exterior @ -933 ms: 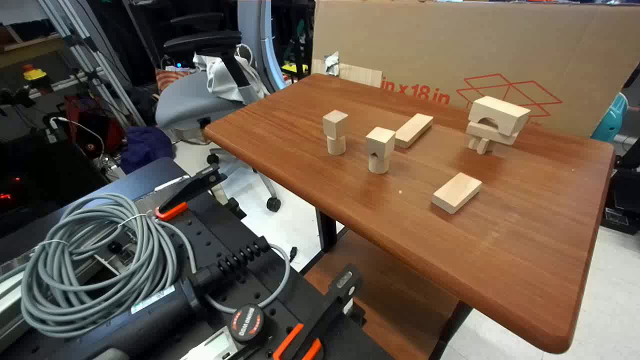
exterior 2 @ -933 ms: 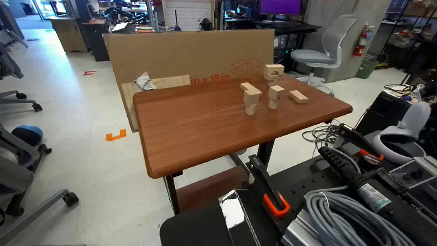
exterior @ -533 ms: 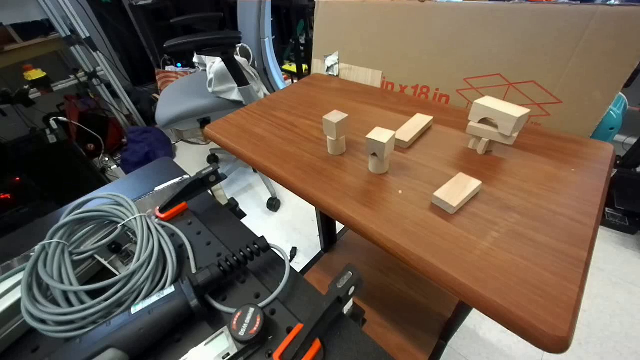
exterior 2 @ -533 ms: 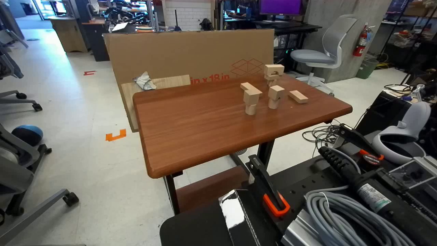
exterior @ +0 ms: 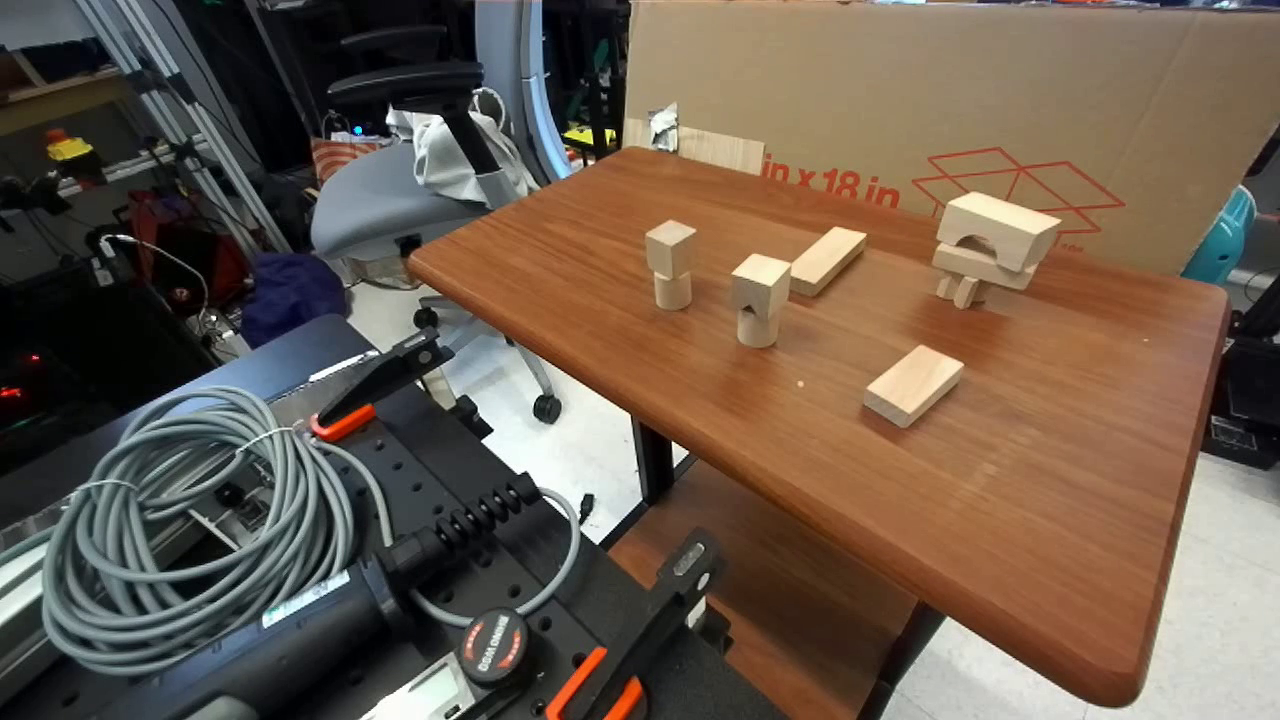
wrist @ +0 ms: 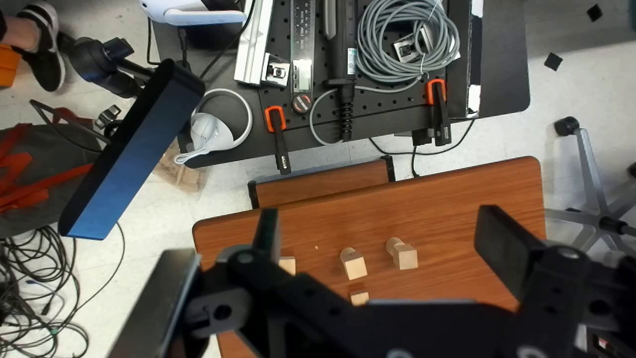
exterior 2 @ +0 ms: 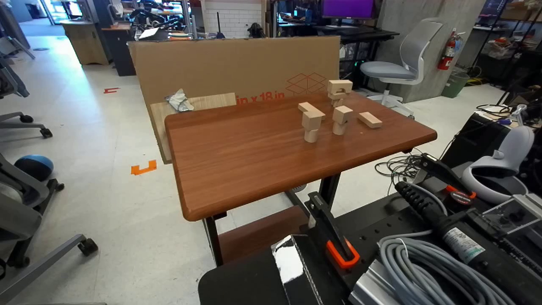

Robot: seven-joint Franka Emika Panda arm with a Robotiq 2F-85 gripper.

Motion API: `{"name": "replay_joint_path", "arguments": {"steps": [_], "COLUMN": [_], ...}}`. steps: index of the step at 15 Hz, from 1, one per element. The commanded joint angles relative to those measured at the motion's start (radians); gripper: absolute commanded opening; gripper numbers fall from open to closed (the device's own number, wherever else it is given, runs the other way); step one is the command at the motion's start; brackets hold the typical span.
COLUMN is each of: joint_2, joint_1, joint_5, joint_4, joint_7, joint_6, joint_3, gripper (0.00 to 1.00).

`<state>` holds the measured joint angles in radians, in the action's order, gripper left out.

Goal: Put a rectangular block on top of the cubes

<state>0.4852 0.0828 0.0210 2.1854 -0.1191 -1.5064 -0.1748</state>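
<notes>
The rectangular block, a long slim pale wooden bar, lies flat on the table behind the cubes. It also shows in an exterior view, partly behind a cube, and in the wrist view, partly hidden by the gripper. One cube and the other cube each sit on a short round wooden piece, a gap apart. My gripper is open and empty, high above the table in the wrist view. It is out of both exterior views.
A shorter, wider flat block lies on the brown table. An arch stack stands near the far edge. A cardboard sheet rises behind the table. A black bench with clamps and coiled cable stands in front.
</notes>
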Motion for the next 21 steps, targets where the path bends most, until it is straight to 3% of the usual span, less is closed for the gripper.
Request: {"name": "replay_joint_path", "arguments": {"steps": [1, 9, 14, 21], "joint_2": [-0.002, -0.179, -0.353, -0.65], "joint_1": [0.011, -0.011, -0.04, -0.07], "joint_5": [-0.003, -0.015, -0.026, -0.004], "joint_4": [-0.003, -0.055, -0.103, -0.282], "joint_7": [-0.004, 0.084, 0.177, 0.248], "joint_6": [0.003, -0.131, -0.34, -0.474], "joint_3": [0.008, 0.068, 0.128, 0.162], "gripper": [1.0, 1.0, 1.0, 1.0]}}
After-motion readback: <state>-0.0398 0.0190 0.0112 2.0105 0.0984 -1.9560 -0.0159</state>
